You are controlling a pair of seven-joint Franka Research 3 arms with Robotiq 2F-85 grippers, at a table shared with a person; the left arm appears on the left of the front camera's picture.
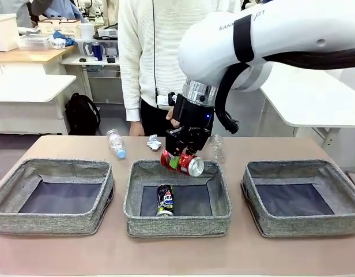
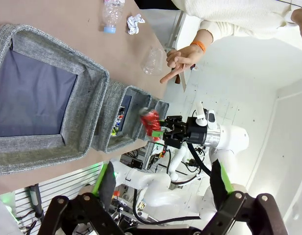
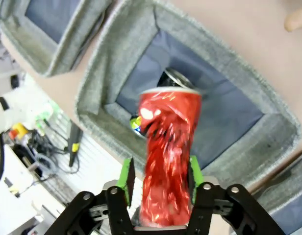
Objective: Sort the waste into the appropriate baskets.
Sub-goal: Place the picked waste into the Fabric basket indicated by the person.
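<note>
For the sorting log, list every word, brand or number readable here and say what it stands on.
"RANKA", first letter out of sight: on the right arm.
Crushed dark can in the middle basket: Pepsi logo; other lettering too small to read.
Crushed red can: print too blurred to read.
Clear plastic bottle: no readable label.

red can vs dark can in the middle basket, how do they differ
The red can is between the fingers of the right end effector, over the middle basket's far wall; the dark can lies on that basket's floor. The red can tilts crosswise; the dark can points toward the camera. Both are drink cans.
</note>
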